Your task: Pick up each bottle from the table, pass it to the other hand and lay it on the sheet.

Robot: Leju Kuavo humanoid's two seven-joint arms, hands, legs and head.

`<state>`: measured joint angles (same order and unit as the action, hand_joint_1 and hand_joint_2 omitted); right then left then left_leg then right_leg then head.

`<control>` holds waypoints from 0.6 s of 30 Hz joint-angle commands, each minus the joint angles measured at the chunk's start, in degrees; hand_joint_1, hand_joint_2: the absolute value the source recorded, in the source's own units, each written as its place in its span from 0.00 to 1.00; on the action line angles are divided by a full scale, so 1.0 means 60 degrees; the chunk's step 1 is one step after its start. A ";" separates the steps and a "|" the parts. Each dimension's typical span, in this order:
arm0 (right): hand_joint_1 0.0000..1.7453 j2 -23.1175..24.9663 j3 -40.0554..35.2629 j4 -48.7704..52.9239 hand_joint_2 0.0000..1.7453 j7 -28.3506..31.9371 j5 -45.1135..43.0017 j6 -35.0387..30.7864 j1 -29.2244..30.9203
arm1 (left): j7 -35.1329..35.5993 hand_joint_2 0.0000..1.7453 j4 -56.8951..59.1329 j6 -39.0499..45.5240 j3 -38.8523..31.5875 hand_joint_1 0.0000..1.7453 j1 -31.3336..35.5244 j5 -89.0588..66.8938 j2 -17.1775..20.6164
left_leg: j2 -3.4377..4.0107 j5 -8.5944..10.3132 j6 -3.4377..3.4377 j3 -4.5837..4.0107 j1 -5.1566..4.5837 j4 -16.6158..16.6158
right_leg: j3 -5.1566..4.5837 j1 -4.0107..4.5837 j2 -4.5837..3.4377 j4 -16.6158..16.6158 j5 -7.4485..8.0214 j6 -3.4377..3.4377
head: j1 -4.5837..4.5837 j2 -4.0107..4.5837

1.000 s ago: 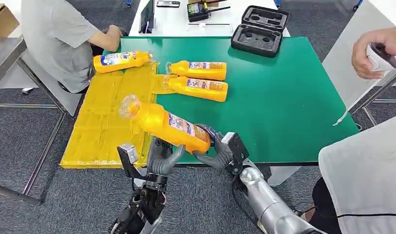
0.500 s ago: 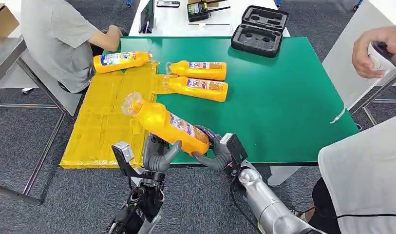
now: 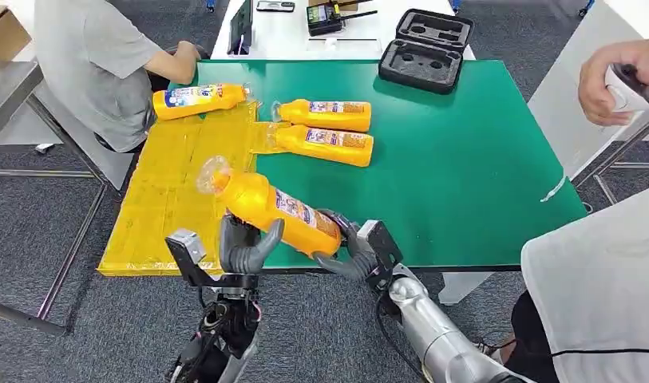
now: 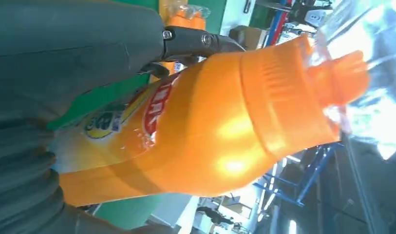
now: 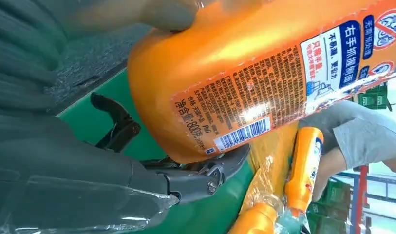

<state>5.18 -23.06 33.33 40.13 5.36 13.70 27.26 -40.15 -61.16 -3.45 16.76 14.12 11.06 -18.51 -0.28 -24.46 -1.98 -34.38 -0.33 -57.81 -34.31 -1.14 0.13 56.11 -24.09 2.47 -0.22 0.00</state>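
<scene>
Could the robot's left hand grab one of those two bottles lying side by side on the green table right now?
Probably not: the left hand and right hand both hold a bottle, and the pair lies farther off.

Open black foam-lined case [image 3: 426,49] on green desk [image 3: 464,167] far edge; grey-shirted person [image 3: 97,64] seated beside desk; another person's hand [image 3: 616,80] holding controller.

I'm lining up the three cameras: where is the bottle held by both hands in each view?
Head view: held bottle, low centre, cap toward the yellow sheet.
Left wrist view: its neck and cap end across the picture.
Right wrist view: its base and back label.
Shared landmark: the green table, also at and.
</scene>
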 commanded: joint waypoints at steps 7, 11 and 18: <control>1.00 0.0213 -0.0508 -0.0488 1.00 -0.0022 0.0118 -0.0008 0.0564 | 0.0025 1.00 0.0165 -0.0859 -0.0430 1.00 -0.0217 -0.0090 -0.0248 | 0.0017 -0.0015 0.0016 0.0028 0.0007 -0.0001 | 0.0025 0.0008 -0.0015 -0.0001 -0.0009 -0.0016 | 0.0004 0.0000; 1.00 0.0272 -0.0428 -0.0502 1.00 -0.0022 0.0019 0.0012 0.0654 | 0.0025 1.00 -0.0001 -0.1058 -0.0271 1.00 -0.0250 -0.0195 -0.0248 | 0.0023 -0.0024 0.0018 0.0031 0.0012 -0.0010 | 0.0029 0.0013 -0.0021 0.0004 -0.0014 -0.0019 | 0.0004 0.0000; 1.00 0.0185 -0.0018 -0.0120 1.00 -0.0022 -0.0423 0.0407 0.0639 | 0.0025 1.00 0.0151 -0.1135 -0.0067 1.00 -0.0250 -0.0252 -0.0236 | 0.0017 -0.0018 0.0017 0.0026 0.0009 -0.0008 | 0.0024 0.0010 -0.0014 0.0004 -0.0011 -0.0017 | 0.0004 0.0000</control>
<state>6.32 -24.15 33.27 40.15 4.22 14.82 27.66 -40.33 -61.64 -9.18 14.73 13.65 10.16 -18.51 -0.29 -24.46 -1.98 -34.37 -0.33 -57.81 -34.30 -1.14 0.13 56.11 -24.09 2.47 -0.20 0.00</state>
